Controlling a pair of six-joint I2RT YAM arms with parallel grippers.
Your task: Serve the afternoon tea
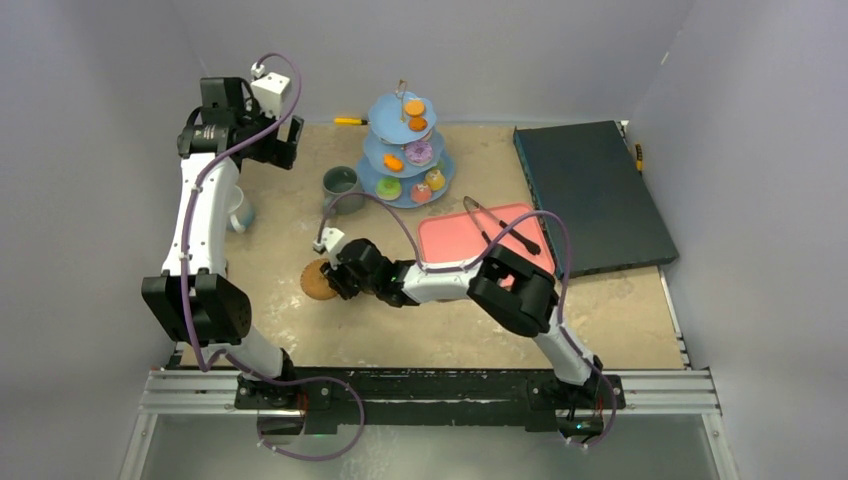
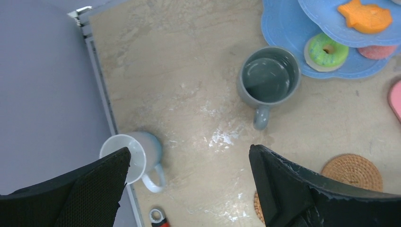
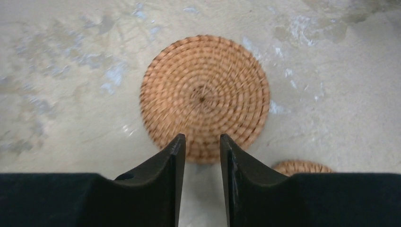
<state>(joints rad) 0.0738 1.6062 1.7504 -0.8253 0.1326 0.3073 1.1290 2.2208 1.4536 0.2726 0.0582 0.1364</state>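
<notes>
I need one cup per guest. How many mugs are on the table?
2. A grey-green mug stands beside the blue stand; a white mug sits left of it. None seems hidden.

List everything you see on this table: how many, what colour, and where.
table: one, beige, under everything
tiered stand: one, blue, back middle
treats: about seven visible, mixed colours, on the stand's tiers
grey-green mug: one, upright, left of the stand
white mug: one, upright, at the left edge
coasters: two, woven brown, near each other in front of the grey-green mug
tray: one, pink, right of the stand
tongs: one, black, on the tray
flat panel: one, dark blue-grey, back right
left tool: black, wide open, above the mugs
right tool: black, narrowly open, over one coaster's near edge
</notes>
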